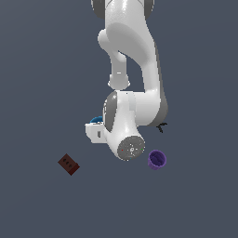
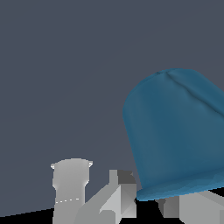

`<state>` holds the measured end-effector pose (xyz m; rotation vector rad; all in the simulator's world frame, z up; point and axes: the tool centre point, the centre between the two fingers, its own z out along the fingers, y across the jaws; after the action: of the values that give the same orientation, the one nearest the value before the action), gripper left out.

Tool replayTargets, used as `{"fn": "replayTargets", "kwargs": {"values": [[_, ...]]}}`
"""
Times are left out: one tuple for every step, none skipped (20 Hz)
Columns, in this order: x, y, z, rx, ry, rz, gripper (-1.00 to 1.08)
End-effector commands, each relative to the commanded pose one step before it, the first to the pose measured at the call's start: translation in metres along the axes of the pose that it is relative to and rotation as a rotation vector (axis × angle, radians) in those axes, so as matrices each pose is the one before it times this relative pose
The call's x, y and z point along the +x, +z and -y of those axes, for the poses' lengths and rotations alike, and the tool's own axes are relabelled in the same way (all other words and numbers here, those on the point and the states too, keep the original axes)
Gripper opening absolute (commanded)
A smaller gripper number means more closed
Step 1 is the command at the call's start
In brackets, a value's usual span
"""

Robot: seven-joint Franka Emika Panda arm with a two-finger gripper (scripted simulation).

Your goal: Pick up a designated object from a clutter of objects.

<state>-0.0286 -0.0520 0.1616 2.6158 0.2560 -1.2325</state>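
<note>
The blue cup (image 2: 179,135) fills much of the wrist view, seen from its side with its rim toward my fingers. My gripper (image 2: 146,203) has its fingers spread apart, one finger in open space to the left and the other at that rim, so it does not look shut on the cup's wall. In the exterior view only a sliver of the blue cup (image 1: 96,120) shows behind my white hand (image 1: 95,132); the fingers are hidden by the arm.
A purple cup (image 1: 157,159) stands toward the exterior view's right of the arm. A dark red-brown holed block (image 1: 69,164) lies to the left. A tiny black clamp-like tool (image 1: 161,126) peeks out beside the arm's right side.
</note>
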Motion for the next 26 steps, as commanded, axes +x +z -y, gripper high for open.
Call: {"fn": "replayTargets", "kwargs": {"values": [[-0.01729,-0.02053,0.01596,-0.00083,-0.00058,-0.00134,-1.0],[-0.00656,-0.00786,0.00621,0.0,0.0,0.0,-1.0],[-0.00634,-0.00786,0.00637,-0.00015,-0.00067,0.00007,-1.0],[-0.00644,-0.00781,0.00615,0.0,0.0,0.0,-1.0],[-0.00623,-0.00779,0.00627,-0.00009,-0.00068,0.00005,-1.0],[-0.00631,-0.00775,0.00608,0.0,0.0,0.0,-1.0],[-0.00623,-0.00771,0.00604,0.0,0.0,0.0,-1.0],[-0.00615,-0.00766,0.00599,0.0,0.0,0.0,-1.0],[-0.00593,-0.00761,0.00605,0.00002,-0.00085,0.0,-1.0],[-0.00596,-0.00755,0.00589,0.0,0.0,0.0,-1.0],[-0.00586,-0.00749,0.00583,0.0,0.0,0.0,-1.0],[-0.00575,-0.00741,0.00576,0.0,0.0,0.0,-1.0],[-0.00564,-0.00733,0.00568,0.0,0.0,0.0,-1.0],[-0.00556,-0.00723,0.0055,0.00024,-0.0004,-0.00015,-1.0],[-0.00539,-0.00714,0.00551,0.0,0.0,0.0,-1.0],[-0.00517,-0.00692,0.00533,0.0,0.0,0.0,-1.0],[-0.0048,-0.0065,0.00499,0.0,0.0,0.0,-1.0],[-0.00447,-0.00611,0.00468,0.0,0.0,0.0,-1.0],[-0.00437,-0.00575,0.00417,0.00031,0.00057,-0.00025,-1.0],[-0.00389,-0.00543,0.00415,0.0,0.0,0.0,-1.0],[-0.00363,-0.00513,0.00391,0.0,0.0,0.0,-1.0],[-0.00357,-0.00485,0.0035,0.00022,0.00063,-0.00019,-1.0],[-0.00318,-0.00459,0.00348,0.0,0.0,0.0,-1.0],[-0.00306,-0.00432,0.00315,0.00014,0.00045,-0.00012,-1.0],[-0.00275,-0.00391,0.00284,0.00013,0.00046,-0.00012,-1.0],[-0.00234,-0.00351,0.00264,0.0,0.0,0.0,-1.0]]}}
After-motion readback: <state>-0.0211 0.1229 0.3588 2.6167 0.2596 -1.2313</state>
